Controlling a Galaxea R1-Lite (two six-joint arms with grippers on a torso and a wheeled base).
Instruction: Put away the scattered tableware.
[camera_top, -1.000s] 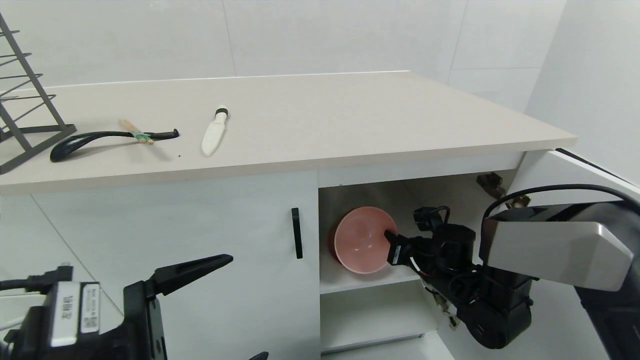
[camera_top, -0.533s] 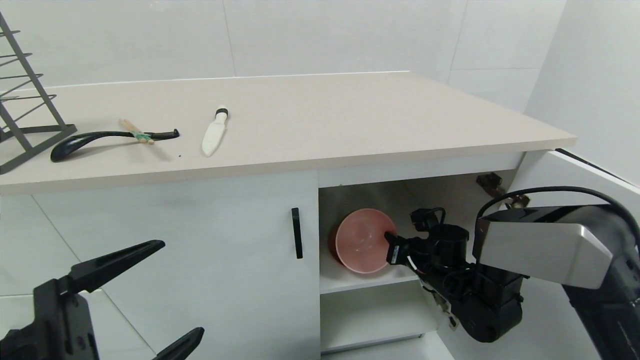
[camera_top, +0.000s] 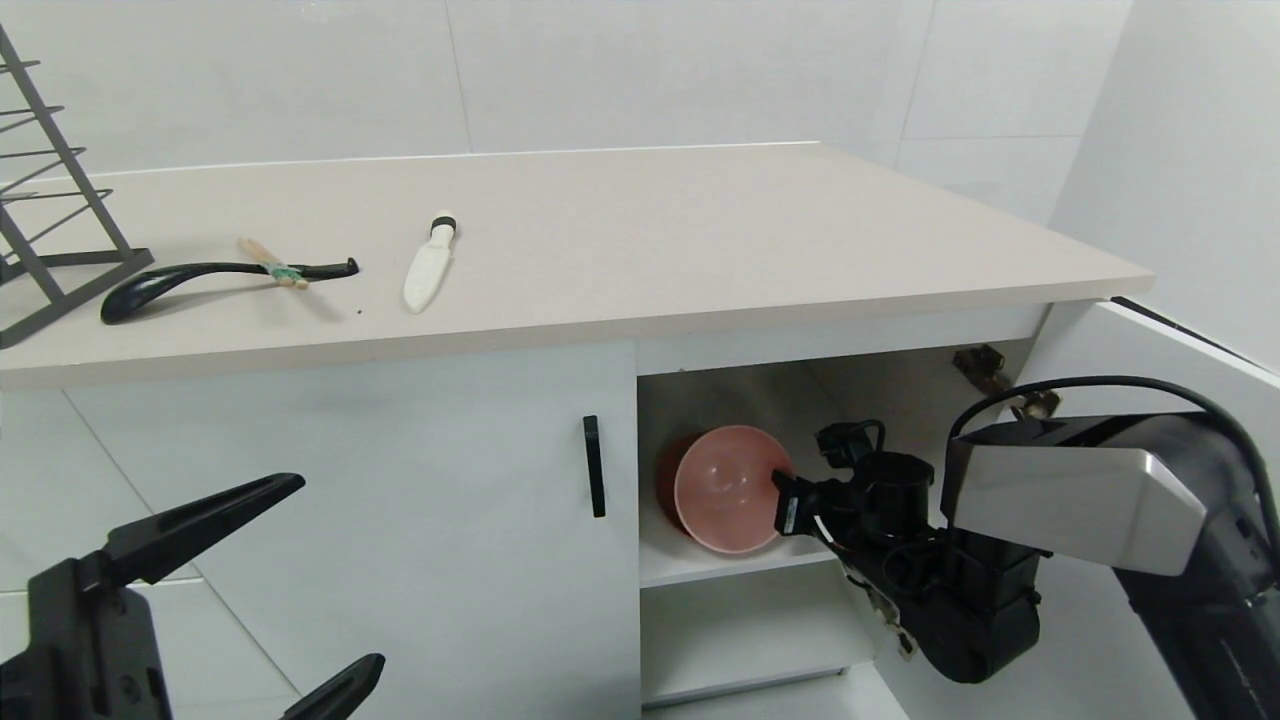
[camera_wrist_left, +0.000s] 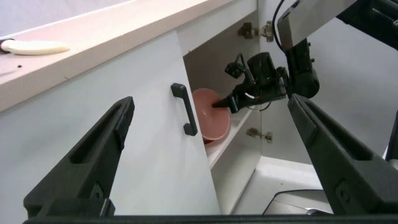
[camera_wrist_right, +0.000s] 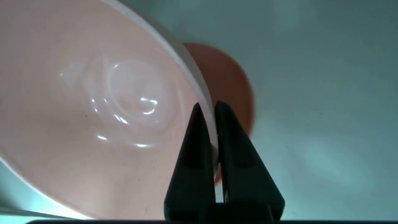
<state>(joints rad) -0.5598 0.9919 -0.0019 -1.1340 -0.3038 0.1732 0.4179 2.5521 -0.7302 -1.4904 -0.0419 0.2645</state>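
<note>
Bowl tilted on edge over upper cupboard shelf, rim pinched in closed right gripper, not yet set down | spoon, chopsticks, knife near worktop left edge by rack, left to store | left gripper wide open, empty, before closed door

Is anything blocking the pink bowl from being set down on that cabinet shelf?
A darker red round object lies between the round pink bowl, held by its rim in the right gripper, and the white cabinet shelf below. Contact unclear.
</note>
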